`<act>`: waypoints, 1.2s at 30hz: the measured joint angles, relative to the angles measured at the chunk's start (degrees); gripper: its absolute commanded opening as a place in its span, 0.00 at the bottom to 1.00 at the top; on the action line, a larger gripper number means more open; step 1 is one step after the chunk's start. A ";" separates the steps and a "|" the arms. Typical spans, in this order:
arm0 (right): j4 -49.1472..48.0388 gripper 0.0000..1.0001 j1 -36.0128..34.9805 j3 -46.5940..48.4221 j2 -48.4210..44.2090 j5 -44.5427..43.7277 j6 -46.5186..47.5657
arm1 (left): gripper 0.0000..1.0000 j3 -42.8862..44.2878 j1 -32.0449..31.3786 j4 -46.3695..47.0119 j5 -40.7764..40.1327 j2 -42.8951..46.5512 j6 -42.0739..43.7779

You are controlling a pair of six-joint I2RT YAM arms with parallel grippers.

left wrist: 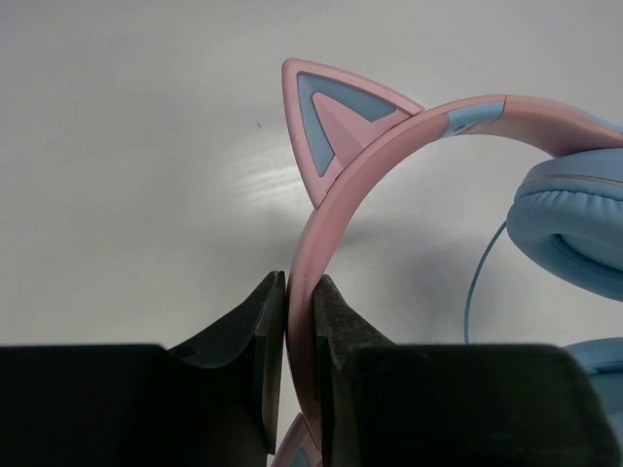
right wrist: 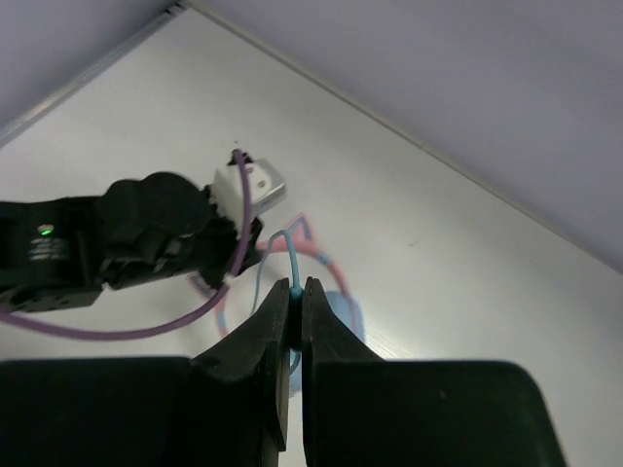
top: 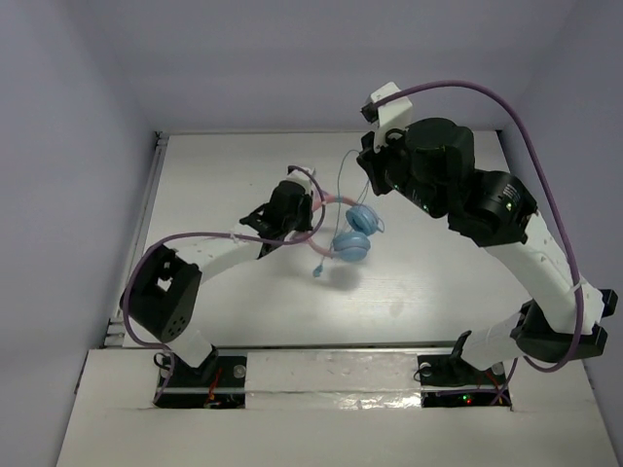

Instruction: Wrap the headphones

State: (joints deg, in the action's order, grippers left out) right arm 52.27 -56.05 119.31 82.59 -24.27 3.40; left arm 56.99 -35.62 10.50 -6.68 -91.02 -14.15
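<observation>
The headphones [top: 352, 233] have a pink cat-ear headband [left wrist: 389, 136], two light-blue ear cups [left wrist: 574, 224] and a thin light-blue cable [right wrist: 292, 255]. My left gripper [left wrist: 300, 282] is shut on the headband just below one cat ear [left wrist: 331, 122]; in the top view the left gripper [top: 311, 207] is left of the cups. My right gripper [right wrist: 297, 284] is shut on the cable, above and right of the headset [top: 370, 175]. The cable loops up from the cups [top: 343, 180]. Its end [top: 318, 272] dangles below the cups.
The white table [top: 243, 292] has a raised rail along its left edge [top: 146, 224] and walls behind. Thick purple robot cables [top: 545, 175] arch over the right arm and run along the left arm [right wrist: 146, 331].
</observation>
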 measured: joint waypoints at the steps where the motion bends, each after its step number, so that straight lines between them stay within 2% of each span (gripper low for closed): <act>1: -0.15 0.00 0.52 -0.57 -0.28 -0.79 0.42 | 0.00 -0.92 -1.01 -0.04 0.04 0.17 0.31; 8: -0.44 0.00 3.76 -4.92 -1.81 -5.95 3.23 | 0.00 -5.29 -4.04 -1.53 -0.46 4.98 1.40; 14: -2.45 0.00 8.31 -5.14 -3.28 -6.19 3.67 | 0.00 -5.29 -5.49 -1.79 -3.74 7.06 1.70; 25: -8.41 0.00 18.21 -5.03 -1.03 -3.61 0.79 | 0.00 -6.95 -9.31 -4.96 -4.13 6.75 1.75; 31: -14.86 0.00 22.60 -7.02 1.03 -5.38 -2.21 | 0.00 -7.28 -13.05 -5.64 -3.63 6.51 1.70; 36: -21.66 0.00 24.76 -14.64 1.11 -7.76 -3.74 | 0.00 -7.28 -14.25 -6.91 -2.27 6.58 1.75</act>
State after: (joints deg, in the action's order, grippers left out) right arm 30.61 -31.29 104.66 83.70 -32.03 -0.34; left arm 49.71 -49.87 3.60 -8.95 -84.44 -12.40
